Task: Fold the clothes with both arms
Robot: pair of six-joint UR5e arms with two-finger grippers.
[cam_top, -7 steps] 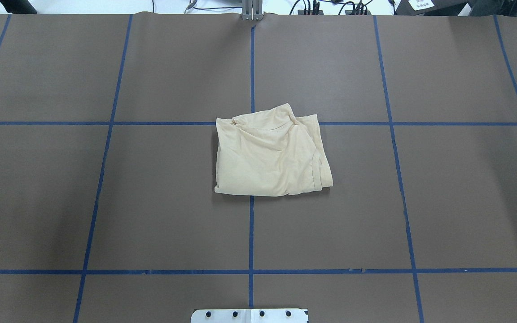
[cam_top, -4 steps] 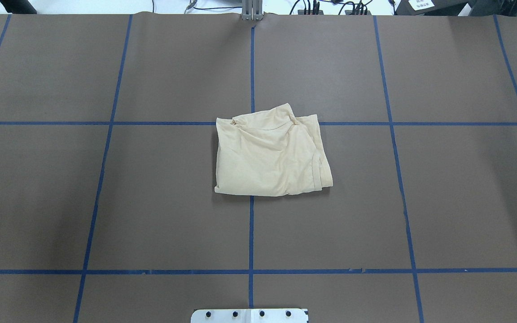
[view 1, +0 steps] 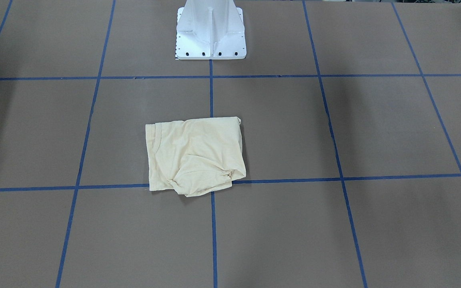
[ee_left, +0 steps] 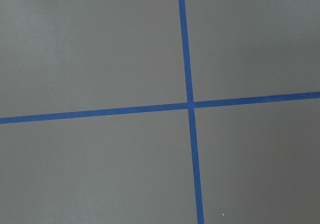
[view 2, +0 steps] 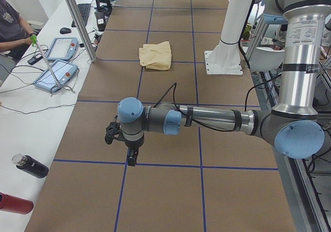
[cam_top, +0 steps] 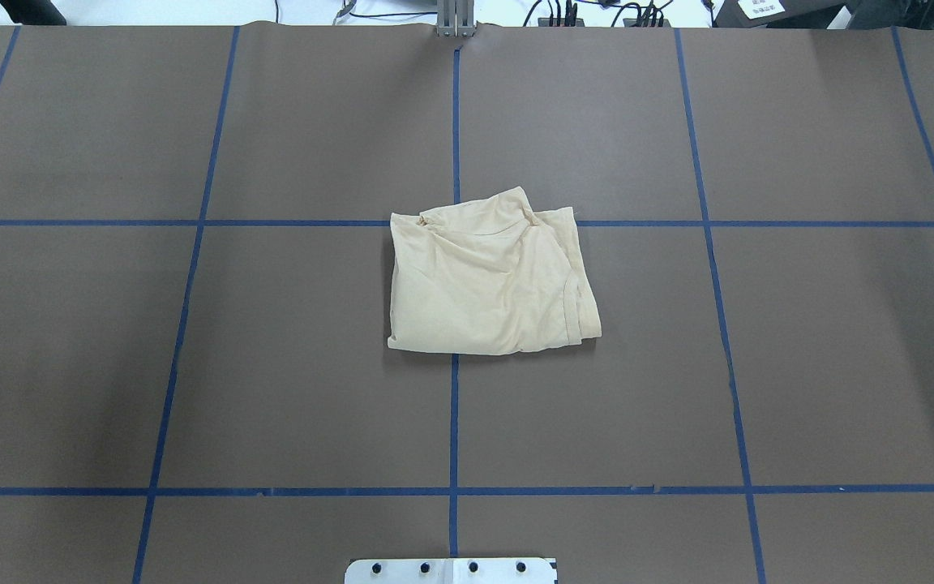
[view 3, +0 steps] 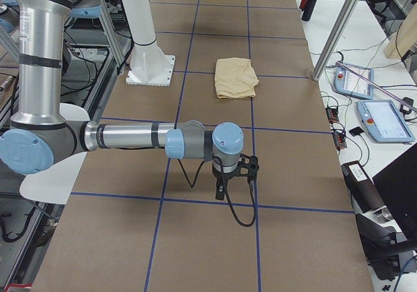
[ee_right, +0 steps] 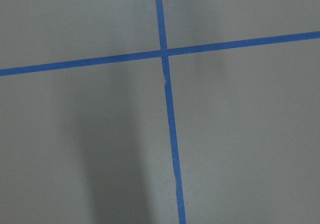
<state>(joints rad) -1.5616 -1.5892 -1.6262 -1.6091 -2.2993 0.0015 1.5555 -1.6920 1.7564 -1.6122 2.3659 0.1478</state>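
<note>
The clothes (cam_top: 491, 280) are one pale cream-yellow shirt folded into a compact, slightly rumpled rectangle at the table's middle; it also shows in the front view (view 1: 194, 156) and both side views (view 2: 156, 55) (view 3: 236, 77). No print shows. Neither arm touches it. My left gripper (view 2: 129, 157) hangs low over the table far out on my left, seen only from the side, so I cannot tell whether it is open or shut. My right gripper (view 3: 221, 191) hangs likewise far out on my right, and its state also cannot be told. Both wrist views show only brown cover and blue tape.
Blue tape lines (cam_top: 454, 422) grid the brown table cover. The white pedestal base (view 1: 210, 32) stands at the robot's edge. Beyond the table's far side are a seated person (view 2: 13, 27), teach pendants (view 2: 56, 75) and bottles (view 2: 31, 165); the same pendants (view 3: 384, 119) show in both side views.
</note>
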